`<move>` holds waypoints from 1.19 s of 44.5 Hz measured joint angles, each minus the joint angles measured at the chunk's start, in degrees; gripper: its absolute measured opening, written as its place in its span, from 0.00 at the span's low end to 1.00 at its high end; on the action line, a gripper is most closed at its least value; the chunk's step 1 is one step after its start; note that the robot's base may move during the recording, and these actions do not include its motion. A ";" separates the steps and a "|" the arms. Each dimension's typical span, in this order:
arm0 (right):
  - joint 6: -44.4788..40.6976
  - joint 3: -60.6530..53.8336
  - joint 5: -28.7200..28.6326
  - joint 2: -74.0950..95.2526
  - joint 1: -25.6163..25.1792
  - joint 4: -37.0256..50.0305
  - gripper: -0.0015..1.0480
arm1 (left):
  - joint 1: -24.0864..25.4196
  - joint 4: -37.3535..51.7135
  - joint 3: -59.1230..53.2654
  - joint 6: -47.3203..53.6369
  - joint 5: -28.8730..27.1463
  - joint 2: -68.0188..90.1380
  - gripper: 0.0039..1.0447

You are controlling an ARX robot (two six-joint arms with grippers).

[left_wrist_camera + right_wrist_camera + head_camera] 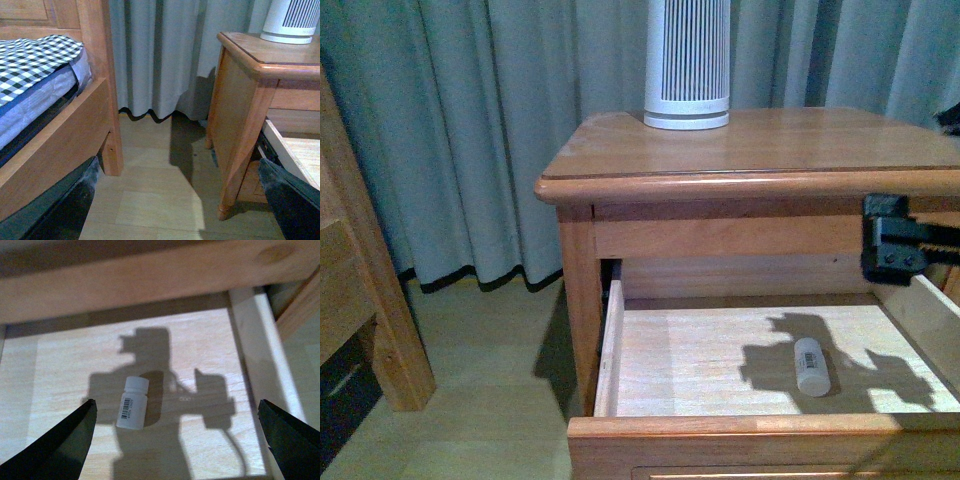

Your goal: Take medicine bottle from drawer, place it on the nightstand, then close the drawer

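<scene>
The drawer (610, 345) of the orange-brown nightstand (740, 150) stands pulled out, its pale floor lit. On that floor lies the small white medicine bottle (812, 366) on its side, barcode label showing. In the right wrist view the medicine bottle (133, 403) lies below my right gripper (177, 440), which hangs open above the drawer floor, the bottle nearer one finger. Part of the right arm (895, 240) shows at the nightstand's right edge. My left gripper (180, 200) is open over the floor beside the nightstand (240, 115), holding nothing.
A tall white slatted cylinder (687, 62) stands at the back of the nightstand top. A wooden bed frame (75, 130) with a checked cover (30, 57) lies to the left. Grey curtains (470, 130) hang behind. Pale floor (150, 200) runs between bed and nightstand.
</scene>
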 joint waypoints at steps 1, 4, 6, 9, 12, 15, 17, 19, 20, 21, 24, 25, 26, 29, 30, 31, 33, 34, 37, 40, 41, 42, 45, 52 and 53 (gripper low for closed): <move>0.15 0.28 0.07 1.09 0.26 0.20 0.93 | 0.00 0.00 0.00 0.00 0.00 0.00 0.94; 0.59 0.98 0.02 3.78 0.79 1.16 0.93 | 0.00 0.00 0.00 0.00 0.00 0.00 0.94; 1.16 1.88 0.15 6.34 1.29 1.70 0.93 | 0.00 0.00 0.00 0.00 0.00 0.00 0.94; 1.46 3.06 0.37 9.64 1.86 3.08 0.93 | 0.00 0.00 0.00 0.00 0.00 0.00 0.94; 1.79 4.57 0.81 12.96 2.51 3.67 0.93 | 0.00 0.00 0.00 0.00 0.00 0.00 0.94; 2.23 5.95 1.55 15.91 3.23 3.78 0.93 | 0.00 0.00 0.00 0.00 0.00 0.00 0.94; 2.64 6.71 1.81 17.57 3.72 3.80 0.93 | 0.00 0.00 0.00 0.00 0.00 0.00 0.94; 2.69 7.10 2.16 18.82 4.20 4.13 0.93 | 0.00 0.00 0.00 0.00 0.00 0.00 0.94; 2.71 7.21 2.25 19.12 4.33 4.22 0.93 | 0.00 0.00 0.00 0.00 0.00 0.00 0.94; 2.86 7.54 2.32 19.98 4.63 4.37 0.93 | 0.00 0.00 0.00 0.00 0.00 0.00 0.94; 2.95 8.26 2.99 21.79 5.31 4.52 0.93 | 0.00 0.00 0.00 0.00 0.00 0.00 0.94; 2.95 8.37 3.04 21.99 5.44 4.55 0.93 | 0.00 0.00 0.00 0.00 0.00 0.00 0.94; 2.95 8.57 3.06 22.43 5.57 4.55 0.93 | 0.00 0.00 0.00 0.00 -0.02 0.00 0.94; 2.93 9.16 3.54 23.43 5.90 4.76 0.93 | 0.00 0.00 0.00 0.00 0.00 0.00 0.94; 2.93 9.42 3.72 23.76 6.01 4.81 0.93 | 0.00 0.00 0.00 0.00 0.00 0.00 0.94; 2.93 9.55 3.78 23.93 6.01 4.83 0.93 | 0.00 0.00 0.00 0.00 0.00 0.00 0.94; 2.89 10.27 4.52 24.74 6.08 4.85 0.93 | 0.00 0.00 0.00 0.00 0.00 0.00 0.94; 2.82 10.49 4.76 25.03 6.10 4.85 0.90 | 0.00 0.00 0.00 0.00 0.00 0.00 0.94; 2.75 11.08 5.38 25.66 6.10 4.68 0.81 | 0.00 0.00 0.00 0.00 0.00 0.00 0.94; 2.67 11.47 5.51 26.03 6.10 4.52 0.71 | 0.00 0.00 0.00 0.00 0.00 0.00 0.94; 2.64 11.54 5.53 26.08 6.10 4.48 0.68 | 0.00 0.00 0.00 0.00 0.00 0.00 0.94; 2.64 11.58 5.64 26.12 6.10 4.46 0.66 | 0.00 0.00 0.00 0.00 0.00 0.00 0.94; 2.64 11.76 5.81 26.16 6.10 4.39 0.56 | 0.00 0.00 0.00 0.00 0.00 0.00 0.94; 2.67 11.78 6.67 26.05 6.10 3.93 0.33 | 0.00 0.00 0.00 0.00 0.00 0.00 0.94; 2.67 11.78 6.80 25.94 6.10 3.91 0.32 | 0.00 0.00 0.00 0.00 0.00 0.00 0.94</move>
